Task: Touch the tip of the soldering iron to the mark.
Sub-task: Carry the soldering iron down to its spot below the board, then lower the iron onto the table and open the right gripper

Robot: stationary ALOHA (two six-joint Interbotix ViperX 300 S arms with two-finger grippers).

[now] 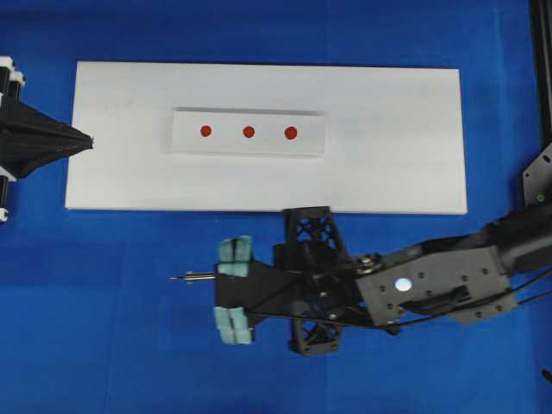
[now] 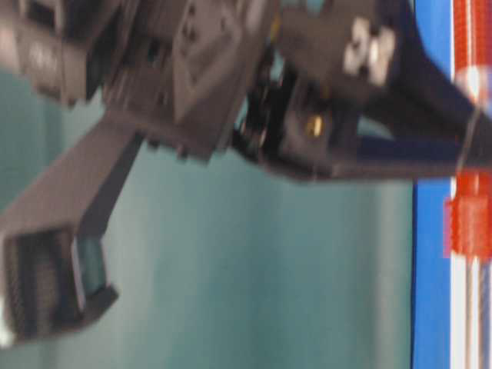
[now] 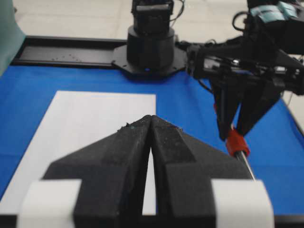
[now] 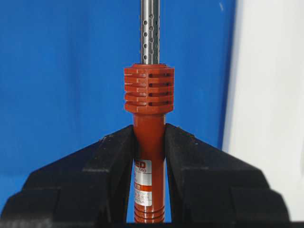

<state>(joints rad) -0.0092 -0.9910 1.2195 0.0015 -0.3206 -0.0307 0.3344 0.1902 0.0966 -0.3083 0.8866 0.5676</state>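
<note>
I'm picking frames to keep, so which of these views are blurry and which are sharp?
Table-level view: heavily blurred, the right gripper only a smear. Right wrist view: crisp on the soldering iron. Overhead view: evenly lit, three red marks clear. Left wrist view: the left gripper slightly soft, background sharper.

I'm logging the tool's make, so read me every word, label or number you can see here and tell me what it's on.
"ED": partial red letters on the white sticker on the red-orange handle of the slim soldering iron, cut off by the black right gripper finger.
Smaller print lower on that sticker: too small to read.
Nothing else readable in any view.
</note>
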